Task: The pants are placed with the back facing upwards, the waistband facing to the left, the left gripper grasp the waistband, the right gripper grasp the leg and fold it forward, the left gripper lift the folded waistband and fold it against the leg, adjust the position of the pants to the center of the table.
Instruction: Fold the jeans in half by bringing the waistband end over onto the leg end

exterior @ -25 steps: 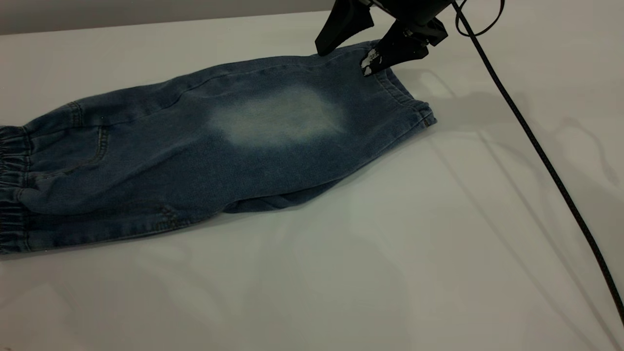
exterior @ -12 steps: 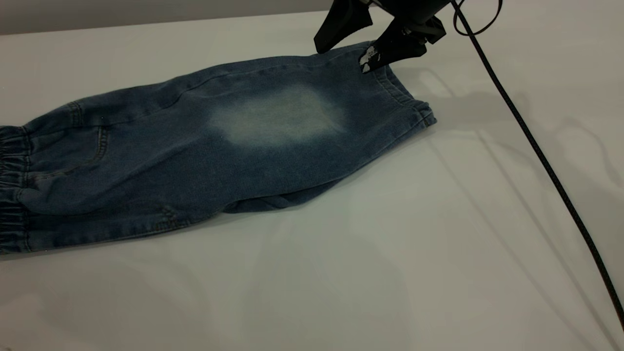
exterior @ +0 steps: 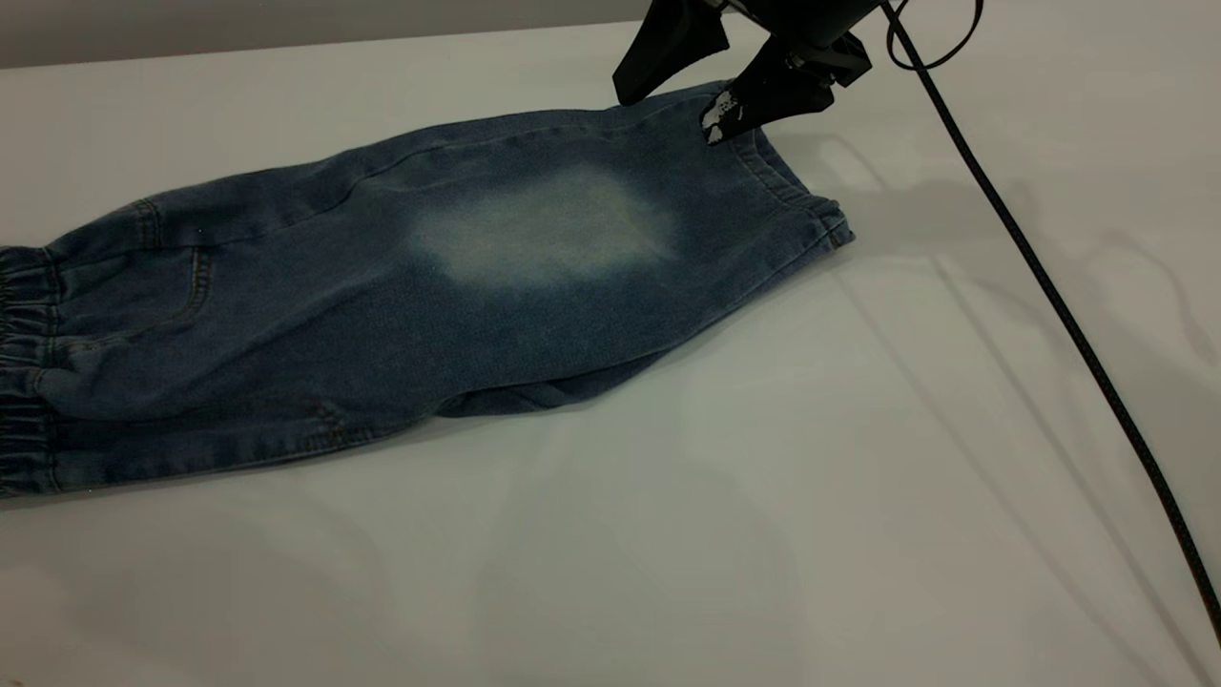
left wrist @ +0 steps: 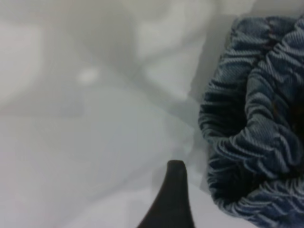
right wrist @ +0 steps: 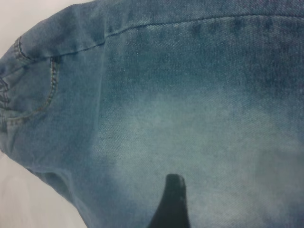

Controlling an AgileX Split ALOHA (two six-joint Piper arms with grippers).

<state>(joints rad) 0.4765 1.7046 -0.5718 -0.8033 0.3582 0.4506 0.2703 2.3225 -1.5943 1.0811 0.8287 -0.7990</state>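
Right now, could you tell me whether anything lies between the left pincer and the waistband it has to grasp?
Nothing visible does. In the left wrist view only bare table separates the left pincer's one visible finger from the gathered waistband. The right pincer is open over the faded patch of the pants.

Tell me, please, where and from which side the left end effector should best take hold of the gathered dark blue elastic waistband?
Probably its bunched far end: the gathered dark blue elastic waistband lies bunched across the end of the blue denim pants, so a descent from above, pinching across the ribbed gathers from the bare white table side, looks easiest.
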